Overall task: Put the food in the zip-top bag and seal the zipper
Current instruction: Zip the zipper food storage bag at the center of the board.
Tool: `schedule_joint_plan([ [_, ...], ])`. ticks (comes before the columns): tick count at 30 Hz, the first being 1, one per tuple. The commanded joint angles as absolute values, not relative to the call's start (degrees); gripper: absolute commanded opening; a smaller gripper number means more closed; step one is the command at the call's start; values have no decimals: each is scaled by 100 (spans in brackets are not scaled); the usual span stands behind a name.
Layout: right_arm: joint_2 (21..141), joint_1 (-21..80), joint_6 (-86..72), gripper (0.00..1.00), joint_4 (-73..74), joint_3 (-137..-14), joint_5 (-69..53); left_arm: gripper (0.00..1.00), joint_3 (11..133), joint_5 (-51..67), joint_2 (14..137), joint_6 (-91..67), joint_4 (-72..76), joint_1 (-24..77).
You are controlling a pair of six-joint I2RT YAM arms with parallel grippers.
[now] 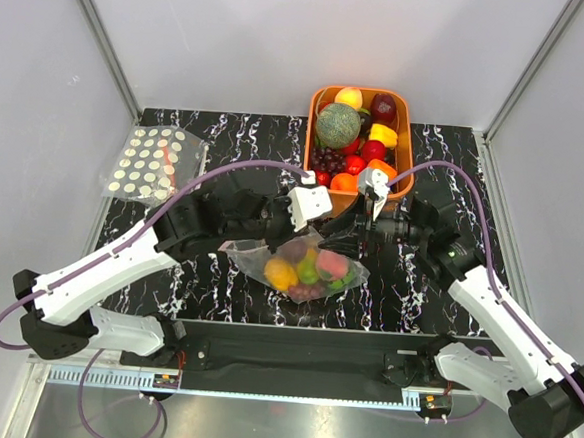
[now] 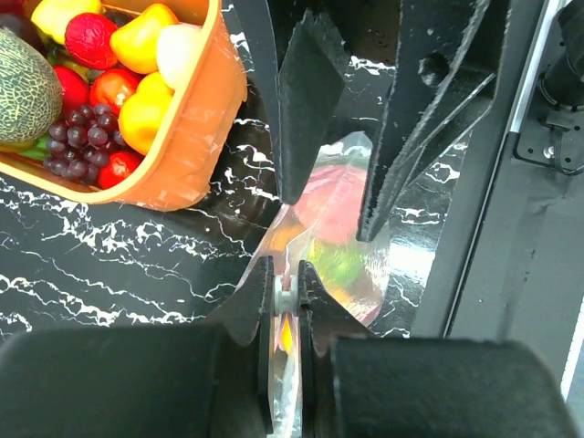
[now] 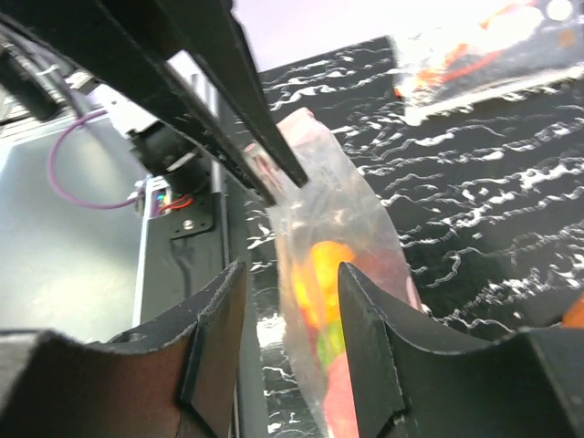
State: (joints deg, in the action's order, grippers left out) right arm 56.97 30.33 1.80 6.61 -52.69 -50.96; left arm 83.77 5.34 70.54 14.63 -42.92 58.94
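Note:
The zip-top bag stands at the table's middle, a clear crinkly bag holding yellow, green and pink food. My left gripper is shut on the bag's mouth edge, with a small white piece showing between its fingertips. In the top view the left gripper is at the bag's upper middle. My right gripper is open, its fingers either side of the bag. It stands at the bag's upper right in the top view. The zipper strip shows faintly pink at the bag's top.
An orange basket of fruit, with a melon, grapes and apples, stands at the back right, close behind the grippers. It also shows in the left wrist view. A second clear bag with cream dots lies at the back left.

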Motion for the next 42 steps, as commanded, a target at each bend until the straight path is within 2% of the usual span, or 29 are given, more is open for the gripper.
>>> schedule_joint_plan([
  [1, 5748, 3006, 237, 52, 475, -5607, -5703, 0, 8587, 694, 6961, 1547, -4175, 5889],
  [5, 5827, 3006, 316, 51, 580, -5757, -5871, 0, 8631, 887, 6944, 1573, -4192, 5889],
  [8, 5959, 3006, 334, 43, 659, -5871, -5985, 0, 8613, 966, 6926, 1582, -4192, 5889],
  [15, 6293, 3050, 404, 44, 782, -6056, -6143, 0, 8727, 1081, 6917, 1591, -4192, 5889],
  [27, 6504, 3313, 510, 34, 853, -6135, -6073, 0, 8754, 1160, 6935, 1582, -4210, 5889],
  [29, 6548, 3348, 501, 20, 835, -6170, -6073, 0, 8754, 1169, 6961, 1591, -4201, 5889],
  [31, 6548, 3357, 492, 0, 835, -6196, -6108, 0, 8754, 1178, 6979, 1591, -4219, 5889],
  [42, 5819, 3314, 132, 0, 150, -5494, -4863, 0, 8262, 967, 6733, 1573, -4131, 5889],
])
